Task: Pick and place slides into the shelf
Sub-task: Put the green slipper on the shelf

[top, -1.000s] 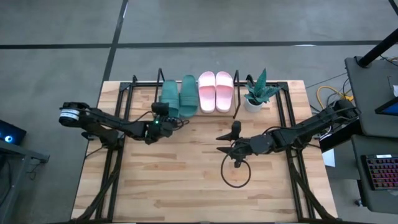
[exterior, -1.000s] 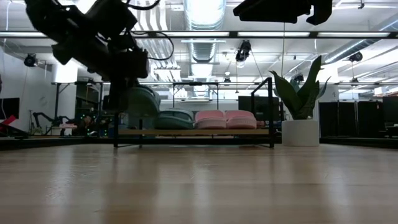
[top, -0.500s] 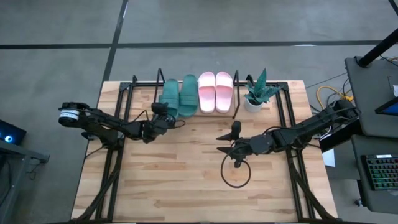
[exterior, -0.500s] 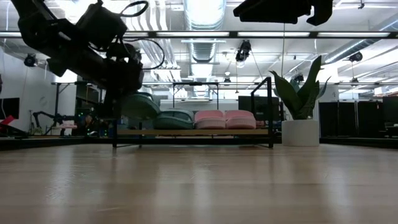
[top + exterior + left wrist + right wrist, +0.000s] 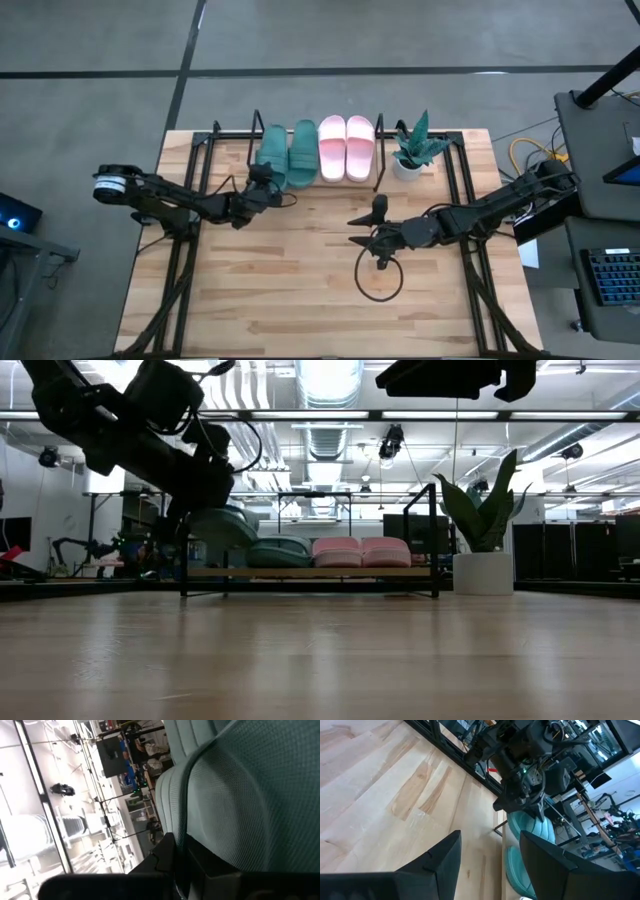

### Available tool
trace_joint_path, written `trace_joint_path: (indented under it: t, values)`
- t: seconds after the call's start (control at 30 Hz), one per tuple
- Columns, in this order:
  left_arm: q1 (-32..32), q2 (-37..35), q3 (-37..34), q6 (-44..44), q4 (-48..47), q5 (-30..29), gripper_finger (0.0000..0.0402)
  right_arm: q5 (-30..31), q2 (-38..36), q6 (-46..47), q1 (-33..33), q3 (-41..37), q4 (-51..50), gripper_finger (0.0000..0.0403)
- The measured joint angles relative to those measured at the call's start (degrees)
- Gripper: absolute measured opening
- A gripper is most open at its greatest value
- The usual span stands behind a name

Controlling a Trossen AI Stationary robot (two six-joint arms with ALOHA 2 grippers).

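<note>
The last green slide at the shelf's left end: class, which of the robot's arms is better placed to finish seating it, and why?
The left. Its hand is already shut on that green slide at the left end of the shelf. The right hand hangs open over mid-table, away from the shelf, holding nothing.

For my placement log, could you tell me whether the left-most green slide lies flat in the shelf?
Not flat: the green slide sits tilted above its neighbour, gripped by the left end effector.

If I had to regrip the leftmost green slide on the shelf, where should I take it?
Probably by its near end, coming from the table's open front. The leftmost green slide sits tilted, raised off the shelf, with the second green slide close alongside, so side access looks tight. The left gripper is already at that end.
</note>
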Motion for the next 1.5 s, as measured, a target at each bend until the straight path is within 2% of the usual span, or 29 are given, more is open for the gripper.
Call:
trace_joint_path:
  t: [0.27, 0.4, 0.63, 0.73, 0.9, 1.07, 1.33, 1.5]
  values:
    - [-0.02, -2.38, -0.12, 4.53, -0.19, -0.5, 0.0, -0.02, 0.02, 1.06, 0.0, 0.0, -0.46, 0.0192]
    - [0.07, -2.5, -0.66, 1.59, -0.17, -0.63, 0.0, -0.04, 0.02, 1.06, 0.0, 0.0, -0.42, 0.0192]
    - [0.04, -2.49, -1.59, 3.67, -0.39, -0.57, 0.0, -0.04, 0.02, 1.06, 0.0, 0.0, -0.42, 0.0192]
    - [0.2, -2.46, -1.64, 3.28, -2.7, 2.05, 0.0, -0.04, 0.02, 1.05, 0.02, 0.0, -0.41, 0.0192]
    - [1.39, 0.56, -1.78, -1.04, -4.33, 4.2, 0.0, -2.6, 0.02, 1.01, 0.02, 0.0, -0.4, 0.0192]
    - [2.37, 3.99, -1.72, -9.0, -3.87, 7.5, 0.0, -3.04, 0.02, 1.0, 0.02, 0.0, -0.39, 0.0192]
    - [3.28, 7.87, -1.79, -8.69, -3.94, 6.04, 0.0, -3.04, 0.02, 0.84, 0.02, 0.0, -0.42, 0.0192]
    - [3.28, 8.45, -1.32, -4.24, -4.41, 3.39, 0.0, -3.04, 0.02, 0.87, 0.02, 0.0, -0.39, 0.0192]
